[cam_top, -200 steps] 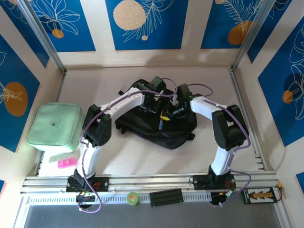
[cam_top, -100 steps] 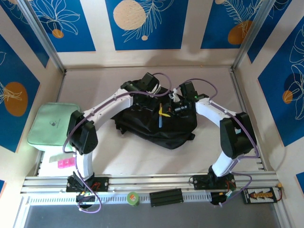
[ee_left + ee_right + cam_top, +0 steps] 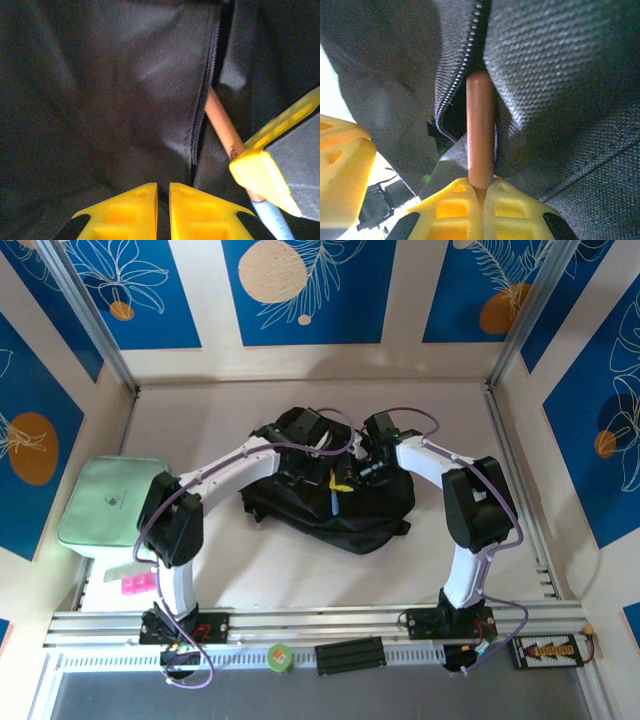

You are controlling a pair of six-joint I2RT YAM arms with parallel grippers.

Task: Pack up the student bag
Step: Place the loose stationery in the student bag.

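Pencil [image 3: 480, 125] shaft is clamped between the fingers of my right end effector [image 3: 481, 192], its far end poked into the open zipper [image 3: 454, 75] slit, so it can slide inside rather than lie on top. The student bag [image 3: 350, 525] lies flat mid-tabletop [image 3: 300, 580], nearer the far edge. My left end effector [image 3: 163, 200] hovers narrow, barely a slit apart, beside that opening, probably to steady the fabric; whether it pinches any I cannot tell.
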